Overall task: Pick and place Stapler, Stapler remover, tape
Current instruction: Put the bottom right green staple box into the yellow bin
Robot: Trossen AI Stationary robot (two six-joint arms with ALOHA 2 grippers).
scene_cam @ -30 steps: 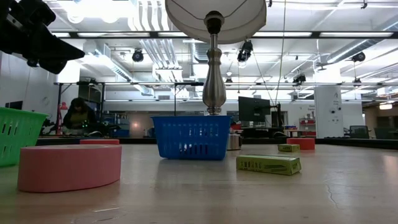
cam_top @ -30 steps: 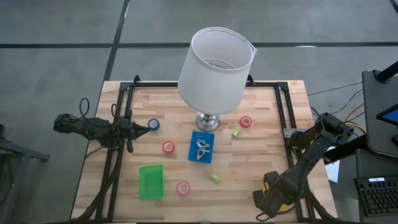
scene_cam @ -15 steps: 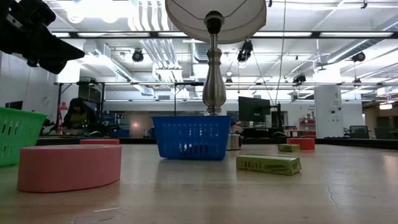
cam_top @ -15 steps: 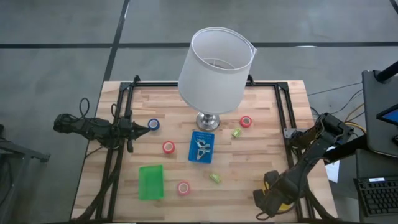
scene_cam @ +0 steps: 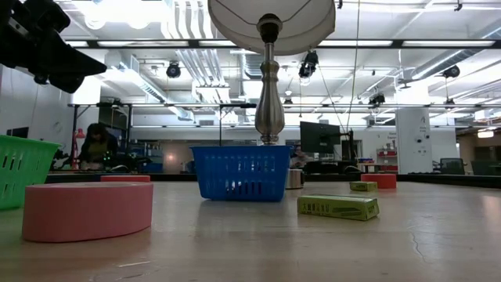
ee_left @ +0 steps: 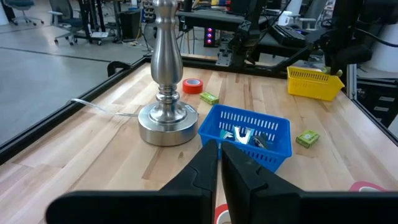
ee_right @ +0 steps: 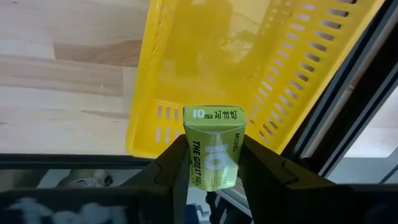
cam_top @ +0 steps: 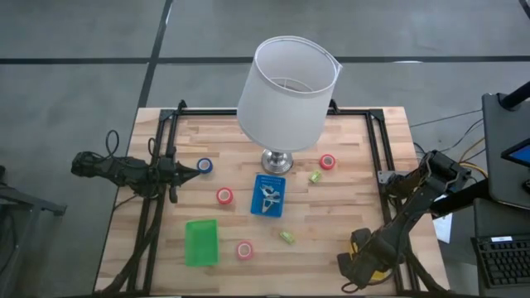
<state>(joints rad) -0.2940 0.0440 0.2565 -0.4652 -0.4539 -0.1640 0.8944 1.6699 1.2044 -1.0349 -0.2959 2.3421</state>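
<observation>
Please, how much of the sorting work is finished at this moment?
Done: the blue bin already holds metal pieces.
In hand: the right claw grips a green box above the yellow bin.
Left: the blue tape, three red tapes and two loose green boxes lie outside any bin. The green bin looks empty. The left claw is shut beside the blue tape.

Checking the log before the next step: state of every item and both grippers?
left gripper: shut, empty, over the table's left edge
right gripper: shut on green box, above yellow bin
blue bin: metal pieces inside
green bin: looks empty
red tape rolls: flat on table
blue tape roll: flat on table
lamp: upright
</observation>
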